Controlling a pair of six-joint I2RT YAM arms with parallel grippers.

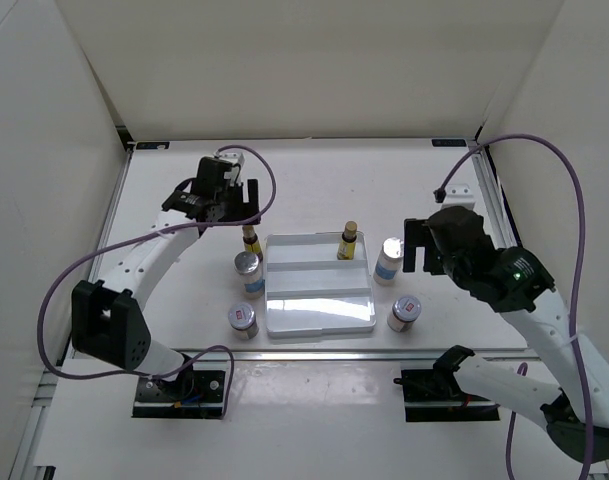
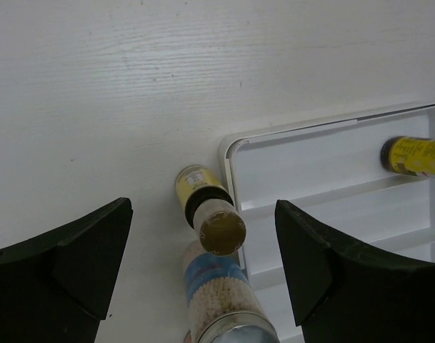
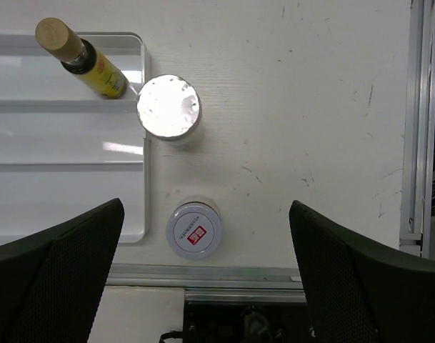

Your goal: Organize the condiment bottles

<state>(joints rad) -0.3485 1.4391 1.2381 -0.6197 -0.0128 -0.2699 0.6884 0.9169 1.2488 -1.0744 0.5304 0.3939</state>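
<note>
A white stepped tray (image 1: 319, 310) is lying mid-table, nearer the near edge. White walls (image 1: 284, 70) are enclosing the table (image 1: 314, 190).

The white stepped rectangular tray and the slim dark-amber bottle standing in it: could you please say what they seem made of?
The white stepped rectangular tray: probably moulded plastic, glossy; light reflections streak its steps. The slim dark-amber bottle: glass or plastic, unclear; smooth dark neck, yellow label. Its gold cap looks matte.
</note>
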